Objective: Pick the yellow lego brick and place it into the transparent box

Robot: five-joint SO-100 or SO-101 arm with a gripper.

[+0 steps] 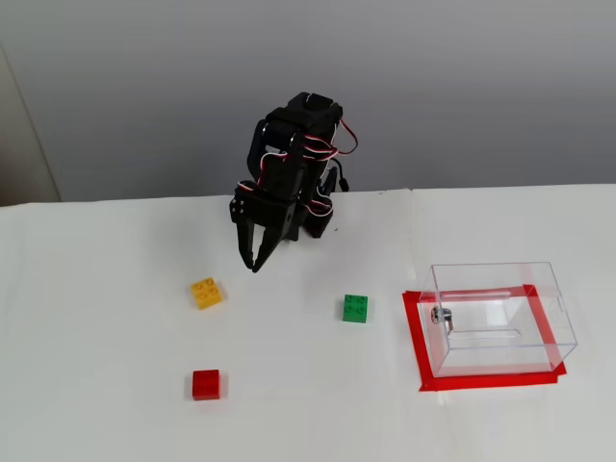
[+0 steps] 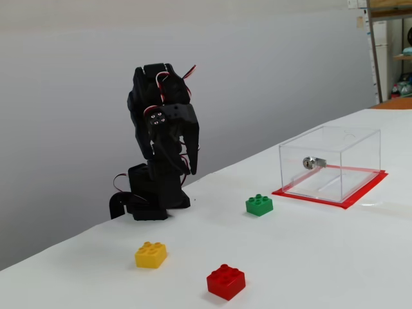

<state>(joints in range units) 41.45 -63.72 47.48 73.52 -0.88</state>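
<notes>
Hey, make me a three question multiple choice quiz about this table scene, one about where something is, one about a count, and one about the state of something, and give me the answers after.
1. In the fixed view from above, where does the yellow lego brick lie?
A. Inside the transparent box
B. On the table, left of the green brick
C. On top of the red brick

2. How many bricks are on the table?
A. Two
B. Three
C. Five

3. What is the state of the end effector?
A. Gripping the yellow brick
B. Resting inside the box
C. Holding nothing, raised above the table

Answers:
1. B: it sits on the white table, left of the green brick and well apart from the transparent box.
2. B: one yellow, one green and one red brick.
3. C: its fingers point down near the arm's base, with nothing between them.
</notes>
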